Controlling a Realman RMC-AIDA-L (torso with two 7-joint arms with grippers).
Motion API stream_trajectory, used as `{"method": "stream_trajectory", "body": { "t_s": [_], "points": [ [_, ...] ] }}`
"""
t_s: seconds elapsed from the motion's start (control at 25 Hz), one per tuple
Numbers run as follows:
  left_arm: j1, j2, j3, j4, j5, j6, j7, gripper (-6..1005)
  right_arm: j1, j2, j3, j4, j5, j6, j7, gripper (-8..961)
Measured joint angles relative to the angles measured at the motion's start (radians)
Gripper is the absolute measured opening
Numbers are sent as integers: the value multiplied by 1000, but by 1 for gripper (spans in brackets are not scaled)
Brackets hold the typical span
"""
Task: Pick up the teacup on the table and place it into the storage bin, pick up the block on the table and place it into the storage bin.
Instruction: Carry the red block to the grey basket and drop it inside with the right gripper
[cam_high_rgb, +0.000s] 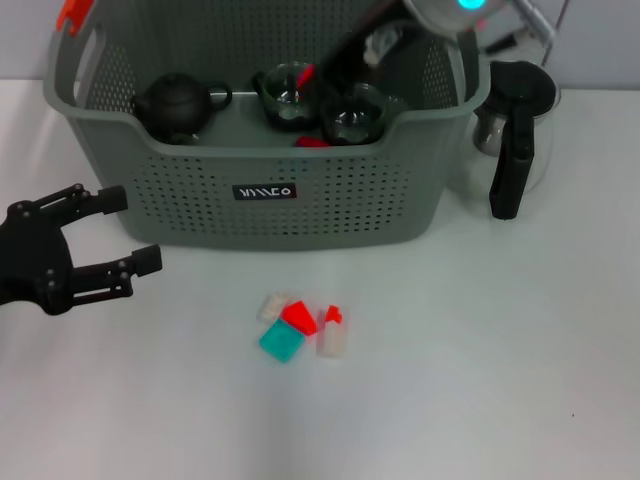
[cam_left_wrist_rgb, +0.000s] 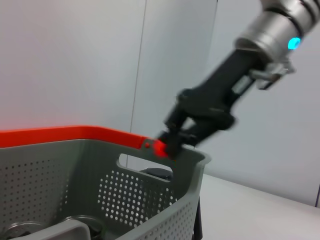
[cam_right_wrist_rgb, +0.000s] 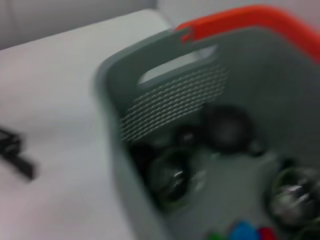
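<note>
The storage bin (cam_high_rgb: 200, 200) (cam_left_wrist_rgb: 150, 200) (cam_right_wrist_rgb: 165, 100) stands at the back of the table. Glass teacups (cam_high_rgb: 290, 95) (cam_high_rgb: 355, 115) sit inside it, and they show in the right wrist view. Small blocks (cam_high_rgb: 300, 330), white, red and teal, lie in a cluster on the table in front of the bin. My right gripper (cam_high_rgb: 320, 75) (cam_left_wrist_rgb: 172, 142) reaches down into the bin from the back right, with something red at its tip. My left gripper (cam_high_rgb: 135, 228) hangs open and empty to the left of the bin's front.
A black teapot (cam_high_rgb: 175, 105) (cam_right_wrist_rgb: 227, 127) rests in the bin's left half. A red piece (cam_high_rgb: 312, 142) lies by the bin's front wall, inside. A glass pitcher (cam_high_rgb: 520, 120) with a black handle stands right of the bin.
</note>
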Motion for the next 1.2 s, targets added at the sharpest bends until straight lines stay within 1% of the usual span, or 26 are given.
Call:
{"method": "stream_trajectory", "body": {
  "t_s": [0.12, 0.28, 0.36, 0.56, 0.8, 0.92, 1.0, 1.12, 1.2],
  "points": [
    [-3, 0, 1, 0, 0, -1, -2, 887, 40, -1, 30, 85, -67, 87, -33, 270],
    [-6, 1, 2, 0, 0, -2, -6, 887, 82, -3, 70, 184, -99, 173, -72, 282],
    [-6, 1, 3, 0, 0, -2, -8, 888, 96, -4, 90, 210, -107, 195, -82, 288],
    [-6, 3, 0, 0, 5, 0, -17, 888, 100, -5, 121, 192, -109, 205, -109, 302],
    [-6, 4, 0, 2, 4, 11, -44, 889, 69, -12, 128, 81, -108, 187, -110, 319],
    [-5, 5, 0, 2, 3, 18, -57, 889, 59, -14, 133, 59, -102, 181, -116, 467],
    [-6, 7, 0, 3, 3, 28, -68, 890, 55, -12, 140, 38, -100, 163, -121, 566],
    [-10, 10, 2, 10, 7, 52, -89, 890, 28, -4, 151, -43, -60, 98, -121, 645],
    [-12, 11, 17, 24, 21, 62, -99, 891, -14, -3, 154, -127, 15, 31, -119, 698]
  ]
}}
